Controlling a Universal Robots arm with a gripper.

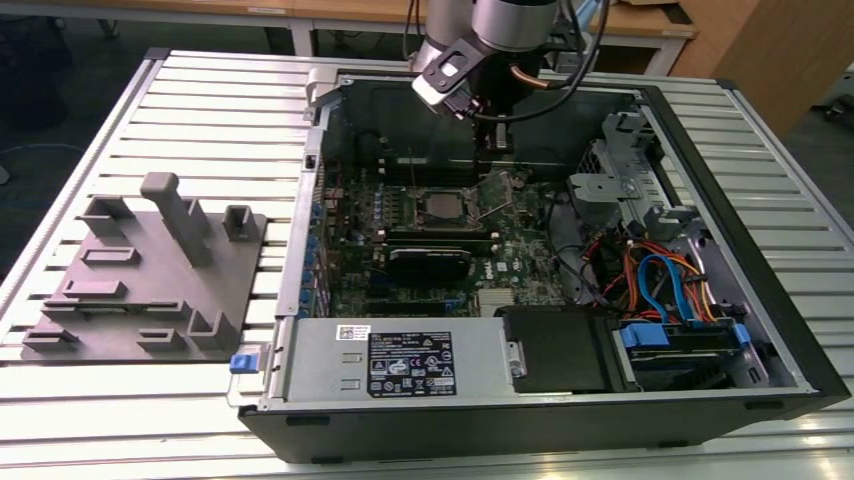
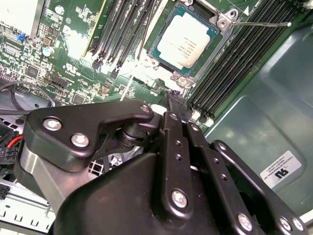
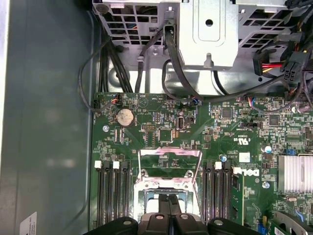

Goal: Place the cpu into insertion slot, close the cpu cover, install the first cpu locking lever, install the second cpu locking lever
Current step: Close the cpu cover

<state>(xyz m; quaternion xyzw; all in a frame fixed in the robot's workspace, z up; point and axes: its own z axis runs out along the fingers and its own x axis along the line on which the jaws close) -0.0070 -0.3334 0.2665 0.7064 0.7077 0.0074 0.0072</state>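
The cpu [image 2: 185, 39], a silver-topped square chip, lies seated in the insertion slot [image 2: 213, 51] on the green board; in the exterior view the cpu [image 1: 438, 206] sits mid-board inside the open case. The cpu cover [image 3: 170, 152], a thin silver frame with a square window, stands raised beside the socket [image 1: 502, 190]. My gripper [image 2: 175, 98] hangs just off one socket corner with its black fingers pressed together and nothing visible between them. It also shows over the cover's base [image 3: 169, 200] and reaching down into the case [image 1: 491, 140]. A thin locking lever [image 2: 259, 23] sticks out sideways from the socket.
Long black memory slots [image 2: 234, 63] flank the socket. A black card [image 1: 430, 262] lies below it. A drive cage [image 1: 627, 180] and coloured cables [image 1: 654, 280] fill the exterior view's right, the power supply [image 1: 400, 365] the front. A grey fixture block [image 1: 147, 270] sits outside the case.
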